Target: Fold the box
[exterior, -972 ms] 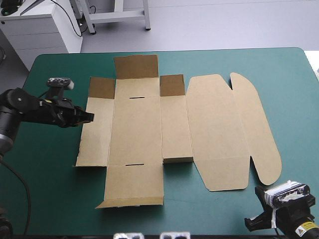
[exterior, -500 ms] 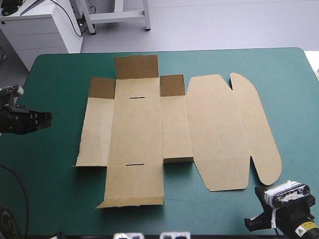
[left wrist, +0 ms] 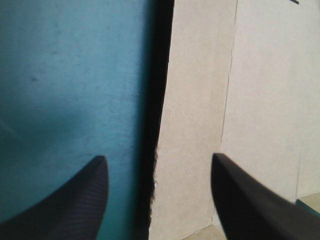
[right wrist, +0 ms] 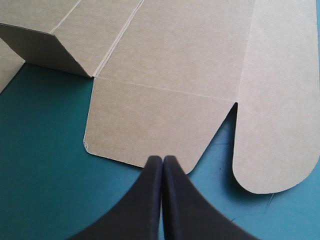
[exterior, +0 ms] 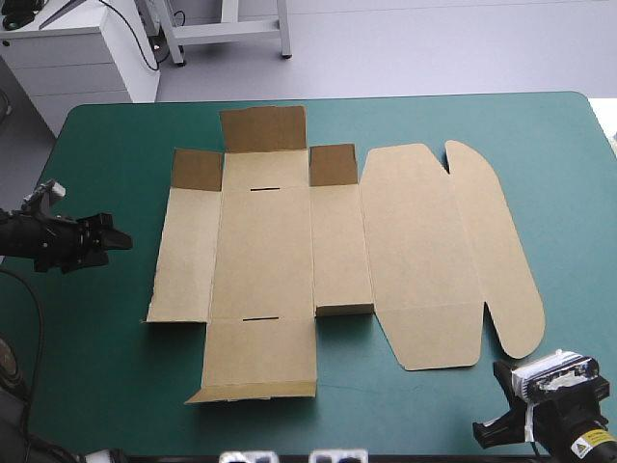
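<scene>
Teal-green cover (exterior: 116,135) carries the box (exterior: 289,251) nearly all flat, folding seemingly hardly begun; left gripper (left wrist: 158,156) gapes open beside it, right gripper (right wrist: 162,159) sits pinched together, empty, near it

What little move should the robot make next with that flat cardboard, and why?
Probably ease the left gripper toward the left panel edge of the box: its fingers stand open facing that edge, not touching it, and the box lies unfolded. The right gripper rests shut by the lid's corner.
</scene>
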